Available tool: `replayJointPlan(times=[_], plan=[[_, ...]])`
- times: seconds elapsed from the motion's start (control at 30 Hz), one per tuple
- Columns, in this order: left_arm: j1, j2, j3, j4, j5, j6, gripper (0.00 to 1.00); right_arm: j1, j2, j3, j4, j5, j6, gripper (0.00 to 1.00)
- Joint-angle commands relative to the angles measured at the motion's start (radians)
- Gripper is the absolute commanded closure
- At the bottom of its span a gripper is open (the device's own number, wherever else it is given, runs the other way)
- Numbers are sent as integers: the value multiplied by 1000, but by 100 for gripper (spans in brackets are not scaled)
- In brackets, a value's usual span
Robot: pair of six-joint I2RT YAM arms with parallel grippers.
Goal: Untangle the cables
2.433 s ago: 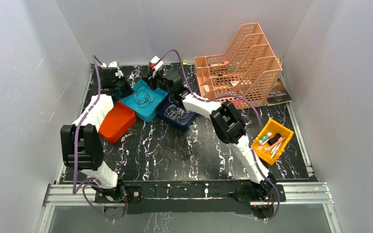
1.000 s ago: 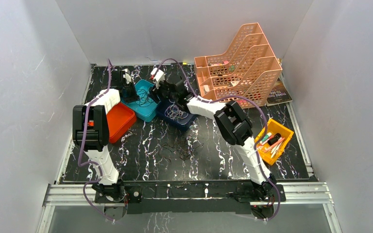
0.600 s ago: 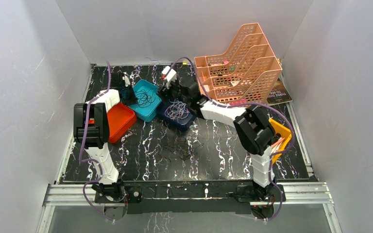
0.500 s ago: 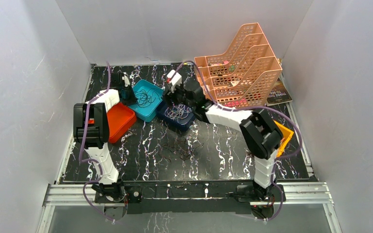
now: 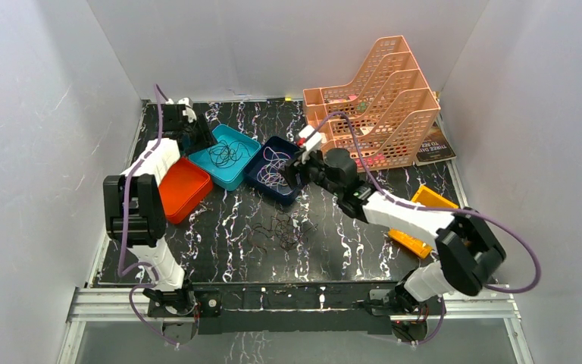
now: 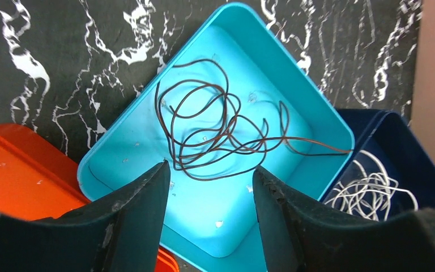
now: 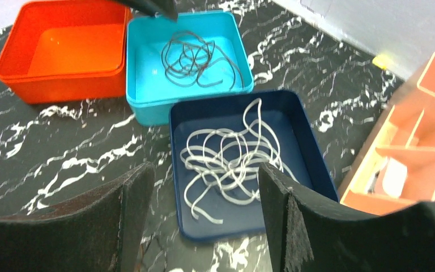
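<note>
Black cables [image 5: 279, 229]: a loose tangle near the middle of the surface [image 5: 220, 243], apart from both arms; likely the sorting still left.
Right gripper [image 7: 205, 170]: jaws apart, empty; has moved across to the navy tray [image 7: 308, 148].
Whitish cables [image 7: 229, 156]: lying in the navy tray.
Brown cable [image 6: 215, 136]: loose in the teal tray [image 6: 119, 144].
Left gripper [image 6: 209, 170]: just parted above it, toward the far-left corner; that strand is delivered.
</note>
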Motion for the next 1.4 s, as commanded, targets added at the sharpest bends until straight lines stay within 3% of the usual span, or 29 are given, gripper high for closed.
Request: replayJointPlan(times=[0.0, 0.23, 0.43, 0.63, 0.77, 0.87, 1.03, 1.37], plan=[[9, -101, -26, 18, -12, 6, 45, 6, -134, -98, -60, 56, 43, 24], [-23, -130, -46, 111, 152, 57, 41, 6, -356, -237, -228, 85, 158, 24], [-127, -67, 51, 55, 93, 94, 33, 6, -487, -367, -280, 81, 288, 24], [-214, -13, 95, 11, -153, -64, 29, 6, -522, -397, -315, 127, 386, 24], [-274, 12, 116, -59, -329, -274, 27, 6, -531, -395, -320, 165, 417, 24], [-292, 12, 95, -55, -375, -444, 27, 6, -531, -396, -321, 179, 424, 24], [-298, 31, 101, -52, -431, -604, 27, 6, -543, -401, -332, 179, 432, 24], [-297, 90, 132, -45, -459, -743, 29, 6, -558, -418, -340, 189, 435, 24]])
